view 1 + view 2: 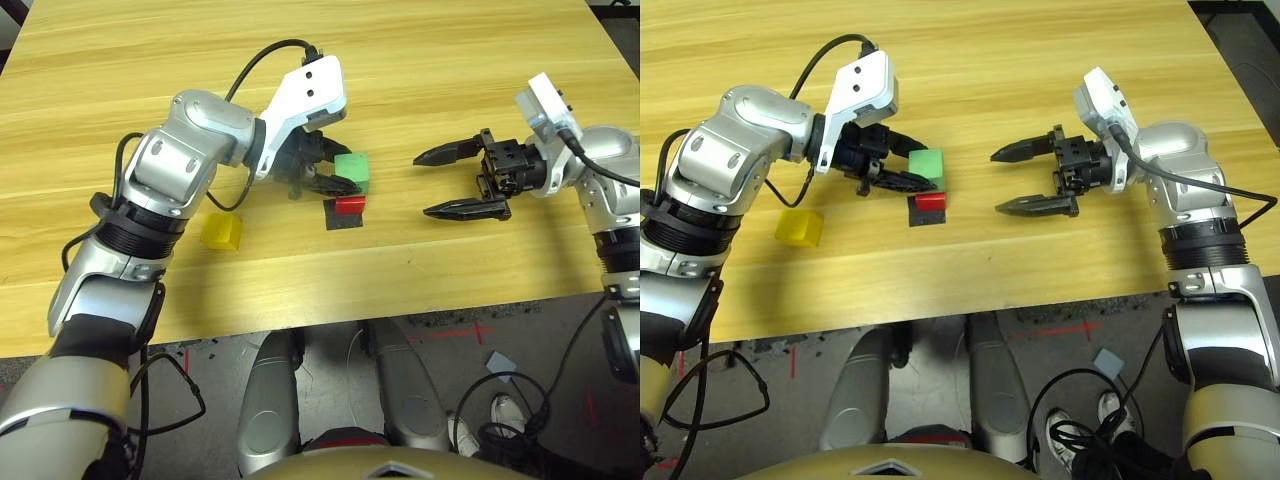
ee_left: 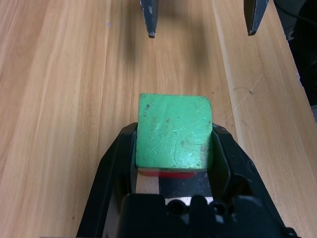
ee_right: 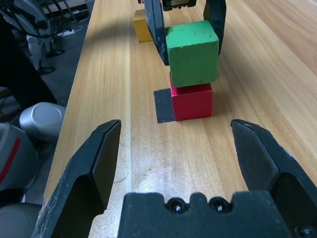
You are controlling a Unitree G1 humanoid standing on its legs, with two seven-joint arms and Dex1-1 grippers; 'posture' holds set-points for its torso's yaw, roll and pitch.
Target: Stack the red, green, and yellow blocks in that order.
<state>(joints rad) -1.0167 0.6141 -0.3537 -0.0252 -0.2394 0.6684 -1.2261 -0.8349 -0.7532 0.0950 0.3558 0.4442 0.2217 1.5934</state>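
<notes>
Stacking at the second tier: the left tool (image 1: 322,172) grips the green block (image 3: 192,52) between its fingers, and the green block is held just above the red block (image 3: 191,100), turned slightly askew, so setting it down appears to be the step in hand. The red block rests on the black patch (image 3: 163,105) on the table (image 1: 440,60). The yellow block (image 1: 222,231) lies loose, well apart from the red block on the left arm's side, and remains to be placed on top. The right tool (image 1: 1032,180) is spread wide and empty, facing the red block. The right wrist view shows the skewed overlap of the two tiers; the left wrist view shows the fingers (image 2: 225,158) pressed against the green block's sides.
</notes>
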